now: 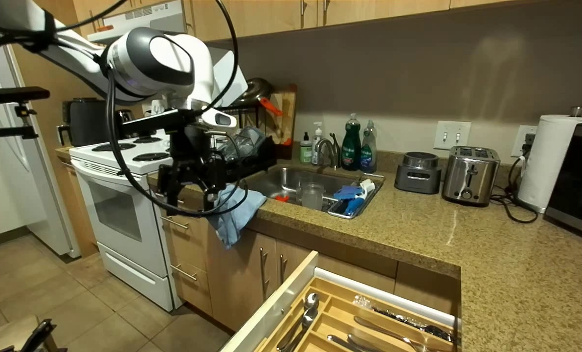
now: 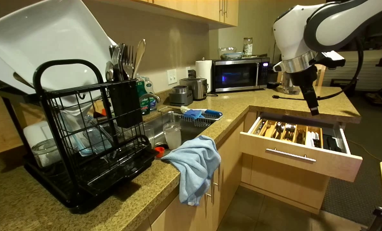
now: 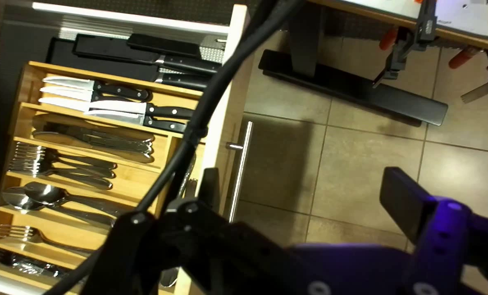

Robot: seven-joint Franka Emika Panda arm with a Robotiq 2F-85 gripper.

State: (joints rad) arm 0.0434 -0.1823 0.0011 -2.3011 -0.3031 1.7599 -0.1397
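**Black two-fingered pincer (image 3: 305,193) hung above a pulled-out pale wooden drawer (image 2: 327,162)**

The pincer's fingers (image 3: 209,188) are spread wide apart, and nothing is gripped between them. In the wrist view, the slim, straight metal handle (image 3: 241,164) of the drawer is seen below, inside the span of the fingers and nearer the finger at that view's left. Its long axis is set along the drawer's front, crosswise to the gap; how far below it lies cannot be told.

Behind the front, a divided light-wood cutlery tray (image 3: 135,176) is held in the drawer, with black-handled steak knives (image 3: 117,107), metal forks (image 3: 41,164) and shiny metal spoons (image 3: 45,192) sorted into its compartments.

Farther off, a light-blue cloth (image 2: 194,166) is draped over the edge of a speckled brown stone bench (image 1: 530,274), beside a stainless-steel sink (image 1: 282,180). A shiny metal toaster (image 1: 469,176) and a black-and-silver microwave (image 2: 237,75) are set on the bench beyond.
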